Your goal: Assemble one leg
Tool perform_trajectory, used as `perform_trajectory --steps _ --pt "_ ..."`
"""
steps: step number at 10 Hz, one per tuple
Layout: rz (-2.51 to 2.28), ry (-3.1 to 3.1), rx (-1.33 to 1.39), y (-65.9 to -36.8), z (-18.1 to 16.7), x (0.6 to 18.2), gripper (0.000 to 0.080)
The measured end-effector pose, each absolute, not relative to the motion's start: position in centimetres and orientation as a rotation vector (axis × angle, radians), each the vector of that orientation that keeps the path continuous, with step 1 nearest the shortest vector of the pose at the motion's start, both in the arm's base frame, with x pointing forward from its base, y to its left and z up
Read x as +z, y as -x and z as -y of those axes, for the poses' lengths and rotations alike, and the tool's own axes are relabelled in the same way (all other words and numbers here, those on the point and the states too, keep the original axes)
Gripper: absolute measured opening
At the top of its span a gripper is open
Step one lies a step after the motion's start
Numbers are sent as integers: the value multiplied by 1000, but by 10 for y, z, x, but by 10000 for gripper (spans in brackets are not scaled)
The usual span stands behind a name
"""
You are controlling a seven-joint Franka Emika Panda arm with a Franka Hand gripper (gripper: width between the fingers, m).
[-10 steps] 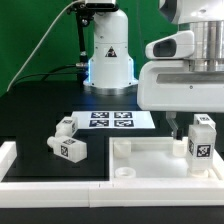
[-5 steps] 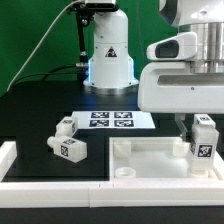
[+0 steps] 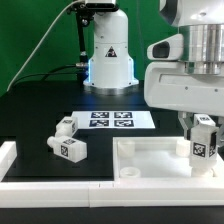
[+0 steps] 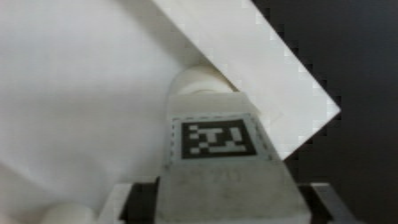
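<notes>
My gripper [image 3: 203, 124] is shut on a leg [image 3: 205, 141], a chunky white peg with a black-and-white tag. It holds the leg upright over the corner of the large white rimmed panel [image 3: 150, 160] on the exterior view's right. In the wrist view the leg [image 4: 219, 150] fills the middle between my two dark fingers [image 4: 135, 202], and its rounded end lies against the panel [image 4: 89, 100] near the panel's edge. Two more legs [image 3: 65, 128] [image 3: 70, 150] lie on the black table at the exterior view's left.
The marker board [image 3: 110, 120] lies flat behind the panel. The arm's white base [image 3: 108, 55] stands at the back. A white raised border [image 3: 10, 160] runs along the table's front and left. A green backdrop is behind.
My gripper has closed on the leg. The panel has slid slightly to the exterior view's right. The two loose legs have not moved.
</notes>
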State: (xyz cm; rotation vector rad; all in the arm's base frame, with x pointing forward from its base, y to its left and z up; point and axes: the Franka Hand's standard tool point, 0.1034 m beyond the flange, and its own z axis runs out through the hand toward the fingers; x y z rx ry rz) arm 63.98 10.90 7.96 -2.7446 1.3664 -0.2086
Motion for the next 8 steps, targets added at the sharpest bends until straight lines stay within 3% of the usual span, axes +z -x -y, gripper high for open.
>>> perform_trajectory --steps 4,5,6,7,8 --pt "-1877 2368 -97 -639 -107 79 287" --pt "-1870 2374 -99 -639 -107 78 365" --pt "-1870 2374 -99 -639 -107 78 365" --pt "-1779 2451 -109 -639 -108 78 503" --pt "-1537 2618 -124 -639 -110 79 503"
